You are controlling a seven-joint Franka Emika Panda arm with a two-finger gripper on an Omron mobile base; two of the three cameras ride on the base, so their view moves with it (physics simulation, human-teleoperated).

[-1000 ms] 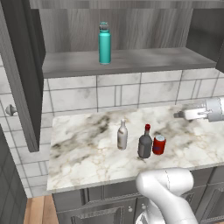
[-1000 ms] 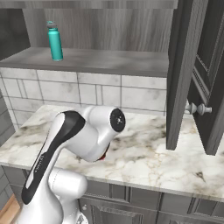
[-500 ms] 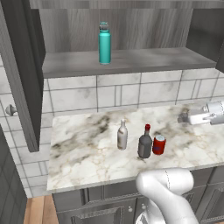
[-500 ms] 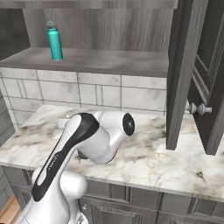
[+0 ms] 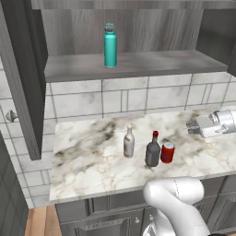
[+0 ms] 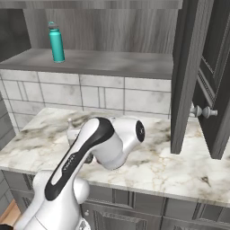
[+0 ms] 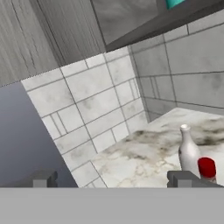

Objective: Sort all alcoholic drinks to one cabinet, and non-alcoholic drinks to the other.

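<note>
Marbled white-and-grey counter [image 5: 92, 156] under a tiled wall, carrying three drinks in a loose row near its middle. Slim pale bottle [image 5: 129, 142] on the left of the row, upright, standing a little apart from the others. Squat dark bottle [image 5: 152, 150] with its red cap next along, also upright; short red soda can [image 5: 167, 152] just beside it on the right — touching or merely very close, cannot tell. All three well forward of the wall tiles.

Higher up, teal bottle [image 5: 110, 45] upright on the grey shelf [image 5: 161, 62] of the open wall cabinet, towards the left half of the shelf, alone there. Seen again from the right base camera at the shelf's far left [image 6: 56, 42]. Dark wood-grain cabinet door [image 5: 23, 78] swung open at the left of the left base view, a small round knob [image 5: 12, 116] on it; another open door [image 6: 186, 76] at the right of the right base view, with knobs [image 6: 203, 112] just beyond it.

Gripper [image 5: 192, 127] out at the right of the counter, level with the drinks but well apart from them, raised above the marble and pointing left towards the row. Nothing between the fingers; dark fingertips [image 7: 180, 178] set wide at the bottom of the hand view — spread apart, holding nothing. Pale bottle [image 7: 188, 153] and the red cap of the dark one [image 7: 206, 168] ahead of the right fingertip in that view.
</note>
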